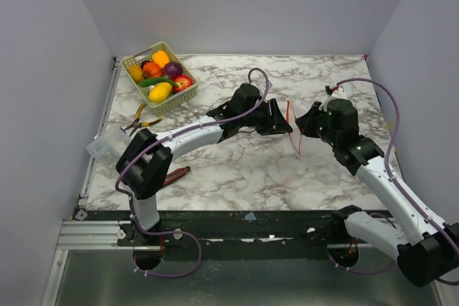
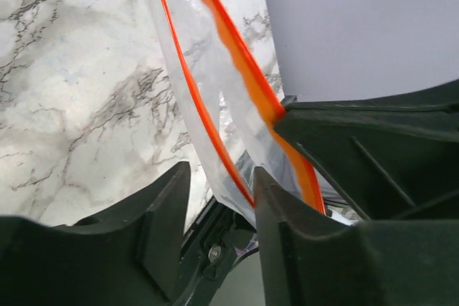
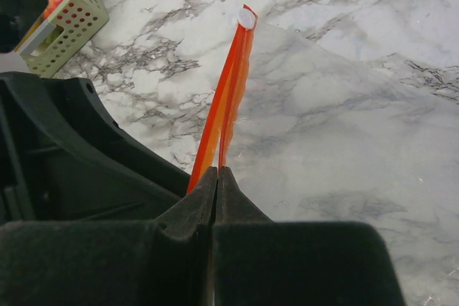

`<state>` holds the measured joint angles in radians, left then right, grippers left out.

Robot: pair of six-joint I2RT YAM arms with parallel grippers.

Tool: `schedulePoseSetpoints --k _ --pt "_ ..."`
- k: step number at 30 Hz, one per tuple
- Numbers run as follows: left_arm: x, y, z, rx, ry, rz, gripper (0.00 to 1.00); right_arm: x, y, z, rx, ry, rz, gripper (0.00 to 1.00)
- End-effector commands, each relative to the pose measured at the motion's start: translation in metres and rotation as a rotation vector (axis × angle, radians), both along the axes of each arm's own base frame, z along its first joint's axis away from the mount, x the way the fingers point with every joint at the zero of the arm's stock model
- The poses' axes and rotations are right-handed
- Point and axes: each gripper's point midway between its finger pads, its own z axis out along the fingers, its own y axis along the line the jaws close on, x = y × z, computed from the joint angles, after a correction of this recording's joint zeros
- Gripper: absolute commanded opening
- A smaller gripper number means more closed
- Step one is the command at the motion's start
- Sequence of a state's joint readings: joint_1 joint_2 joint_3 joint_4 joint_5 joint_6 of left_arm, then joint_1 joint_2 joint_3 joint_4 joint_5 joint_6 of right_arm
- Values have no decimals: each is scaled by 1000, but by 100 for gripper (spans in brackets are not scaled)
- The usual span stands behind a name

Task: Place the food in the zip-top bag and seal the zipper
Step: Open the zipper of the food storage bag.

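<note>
Two grippers meet near the centre of the marble table (image 1: 237, 170) in the overhead view. The zip-top bag (image 1: 295, 137) shows there only as a thin orange-red line between them.

The left gripper (image 2: 221, 177) has its fingers (image 2: 161, 227) spread apart. One lip of the bag's mouth drops into the gap between them. It lies against the finger toward the right of that wrist view and clear of the other, so nothing is pinched. The second lip carries the broader band of the zipper (image 2: 244, 69). It passes on the far side of that same finger, toward the right of the frame, where it meets the dark body of the other arm.

The right gripper (image 3: 216, 175) is clamped tight on the zipper, its two fingers pressed together at the lower centre of its wrist view. The orange-red strip rises from the pinch to the upper middle of the frame. The clear film spreads out to the right over the marble.

The food (image 1: 161, 77) sits well apart from both grippers, piled in the pale green mesh basket (image 1: 172, 102) at the upper left of the overhead view.
</note>
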<state>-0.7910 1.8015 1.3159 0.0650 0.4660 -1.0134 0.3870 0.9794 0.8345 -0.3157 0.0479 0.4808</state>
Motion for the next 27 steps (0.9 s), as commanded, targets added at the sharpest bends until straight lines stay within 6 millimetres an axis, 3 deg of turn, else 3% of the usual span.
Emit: schedulePoseSetpoints --k 1,4,8,10,14,18,20,25,27 --pt "9 -5 -6 56 -27 45 37 -7 4 4 10 -10 32 0" --pt "13 -12 -3 50 -36 45 32 -9 1 3 4 14 15 0" --pt "18 -19 6 52 -69 46 7 -13 -14 -8 -50 101 -63 0" --pt "17 -20 9 69 -93 47 0 -15 -23 -14 -91 150 -102 2" --pt "11 -23 14 34 -107 51 0 -18 -31 -22 -156 227 -125 16" --pt "6 -27 16 2 -94 43 0 -15 -36 -19 -191 238 -147 47" --pt "4 -29 17 -2 -90 33 0 -13 -36 -17 -190 238 -156 58" --pt "3 -26 22 -1 -97 37 0 -9 -44 -18 -244 286 -198 61" --pt "3 -26 24 3 -96 37 0 -9 -45 -17 -265 295 -207 53"
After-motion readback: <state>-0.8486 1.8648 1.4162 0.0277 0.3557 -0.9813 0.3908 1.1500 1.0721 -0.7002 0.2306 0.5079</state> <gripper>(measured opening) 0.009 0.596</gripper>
